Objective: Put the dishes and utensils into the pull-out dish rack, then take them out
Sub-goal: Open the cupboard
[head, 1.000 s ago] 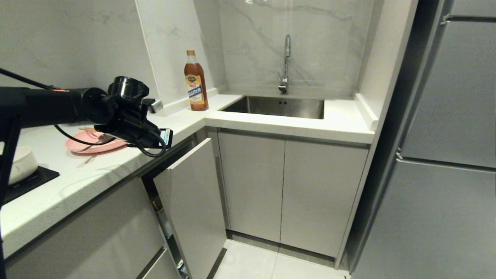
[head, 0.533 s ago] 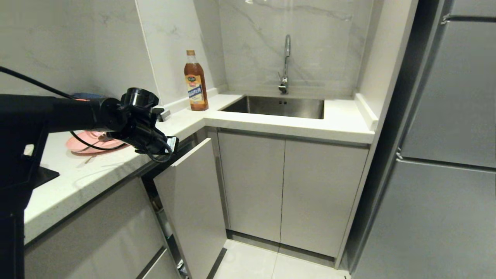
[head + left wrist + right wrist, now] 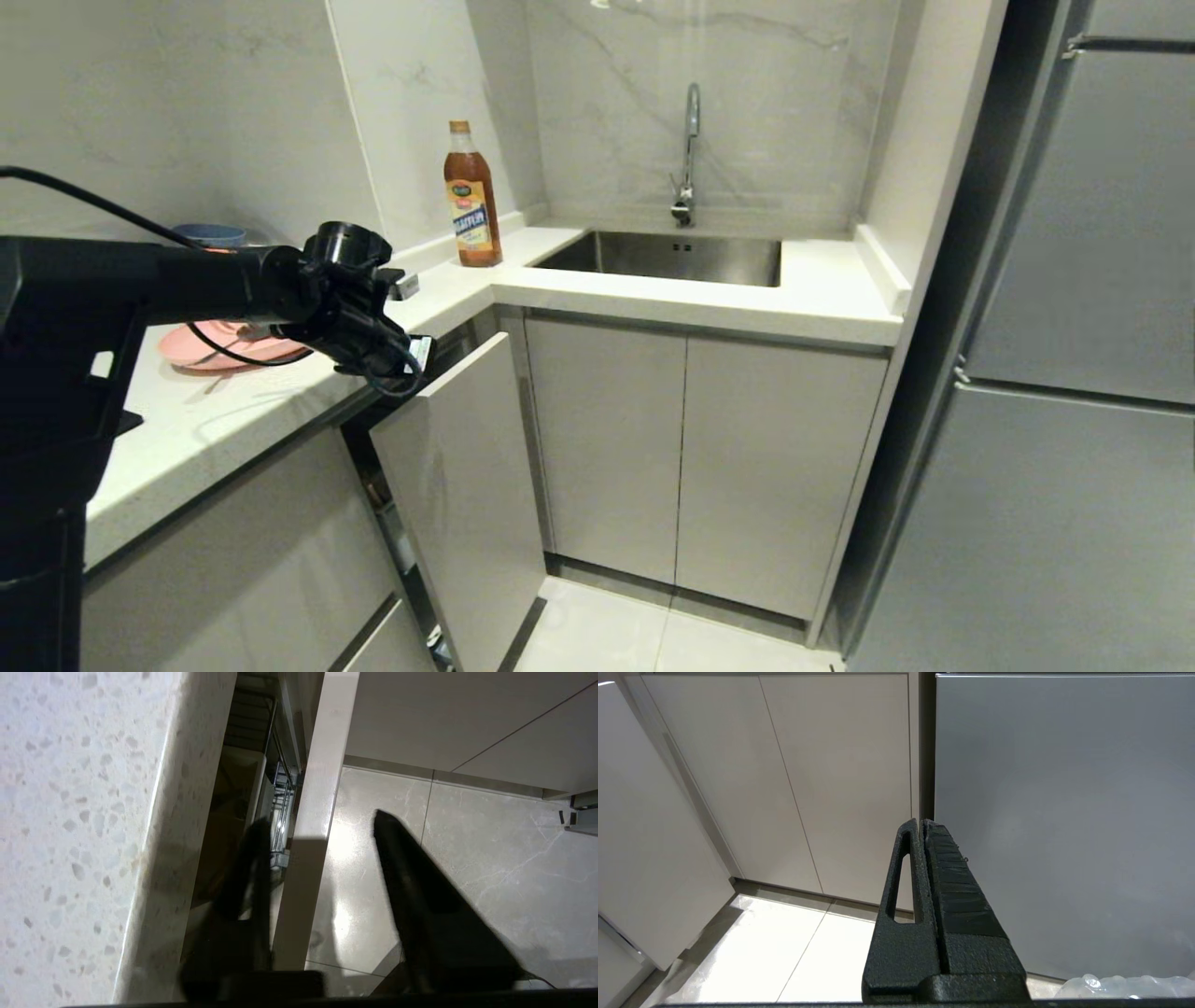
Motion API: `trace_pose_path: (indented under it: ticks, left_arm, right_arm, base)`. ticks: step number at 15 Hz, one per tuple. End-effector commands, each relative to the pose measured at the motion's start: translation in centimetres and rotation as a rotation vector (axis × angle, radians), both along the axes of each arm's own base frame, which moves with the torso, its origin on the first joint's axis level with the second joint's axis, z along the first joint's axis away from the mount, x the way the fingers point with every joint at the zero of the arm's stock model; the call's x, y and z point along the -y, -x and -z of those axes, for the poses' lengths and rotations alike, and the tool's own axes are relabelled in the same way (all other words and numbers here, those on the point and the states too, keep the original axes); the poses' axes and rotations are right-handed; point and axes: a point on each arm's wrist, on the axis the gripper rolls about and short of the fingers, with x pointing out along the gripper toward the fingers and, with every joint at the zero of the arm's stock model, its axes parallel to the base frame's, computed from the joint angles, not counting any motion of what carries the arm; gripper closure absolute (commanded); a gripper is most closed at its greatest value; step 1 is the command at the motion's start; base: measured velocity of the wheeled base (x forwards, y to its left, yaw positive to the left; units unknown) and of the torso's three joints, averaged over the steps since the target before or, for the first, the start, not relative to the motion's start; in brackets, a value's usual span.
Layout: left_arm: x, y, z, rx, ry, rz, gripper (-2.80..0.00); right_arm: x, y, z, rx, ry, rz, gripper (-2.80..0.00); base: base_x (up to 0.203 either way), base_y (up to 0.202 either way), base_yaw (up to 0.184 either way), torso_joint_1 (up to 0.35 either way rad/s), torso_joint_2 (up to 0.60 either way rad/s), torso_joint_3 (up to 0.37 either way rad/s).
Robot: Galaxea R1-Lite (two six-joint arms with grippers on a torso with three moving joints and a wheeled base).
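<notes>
The pull-out dish rack stands slightly drawn out under the counter, showing its pale-grey front panel point(image 3: 457, 485) and, in the left wrist view, chrome wires point(image 3: 282, 807) behind the panel's top edge point(image 3: 317, 788). My left gripper point(image 3: 411, 359) point(image 3: 320, 819) is open and straddles that top edge. One finger point(image 3: 252, 872) is in the gap by the counter and the other point(image 3: 411, 886) is over the floor; neither is closed on the panel. The pink plate point(image 3: 224, 347) lies on the counter behind my arm. The white bowl is hidden and the utensils are partly visible on the plate. My right gripper point(image 3: 920, 822) is shut and empty, parked low facing the cabinets.
A brown sauce bottle point(image 3: 471, 196) stands at the counter corner beside the steel sink point(image 3: 672, 257) and tap. A blue bowl point(image 3: 210, 233) sits near the wall. Closed cabinet doors point(image 3: 691, 457) and a grey fridge point(image 3: 1074, 373) are to the right, over a tiled floor point(image 3: 653, 635).
My left arm has reached further right and lower, bringing the gripper a little closer to the top edge of the rack's front panel. Nothing else moved.
</notes>
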Motion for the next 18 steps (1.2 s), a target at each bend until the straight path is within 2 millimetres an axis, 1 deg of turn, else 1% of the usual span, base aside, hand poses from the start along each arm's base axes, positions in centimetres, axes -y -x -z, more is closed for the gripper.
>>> trace_pose_path:
  ticks: [1,7,13,15,18]
  left_arm:
    - [0.0,-0.4,0.2,0.002,0.000,0.001,-2.80]
    - [0.2,-1.8,1.6,-0.008,0.004,0.005,-2.80]
    - [0.3,-2.9,4.0,-0.041,0.012,0.012,-2.80]
    - [0.4,-3.0,4.2,-0.044,0.015,0.014,-2.80]
    - [1.3,-3.1,4.9,-0.059,0.027,0.038,-2.80]
  right_arm:
    - [0.0,0.0,0.1,-0.003,0.000,-0.001,0.00]
    - [0.0,0.0,0.1,-0.003,0.000,0.000,0.00]
    - [0.0,0.0,0.1,-0.001,0.000,0.001,0.00]
    - [0.0,0.0,0.1,-0.003,0.000,-0.001,0.00]
    - [0.0,0.0,0.0,-0.001,0.000,0.000,0.00]
  base:
    - [0.000,0.000,0.000,0.000,0.00,0.000]
    - [0.000,0.000,0.000,0.000,0.00,0.000]
    - [0.000,0.000,0.000,0.000,0.00,0.000]
    - [0.000,0.000,0.000,0.000,0.00,0.000]
    - [0.000,0.000,0.000,0.000,0.00,0.000]
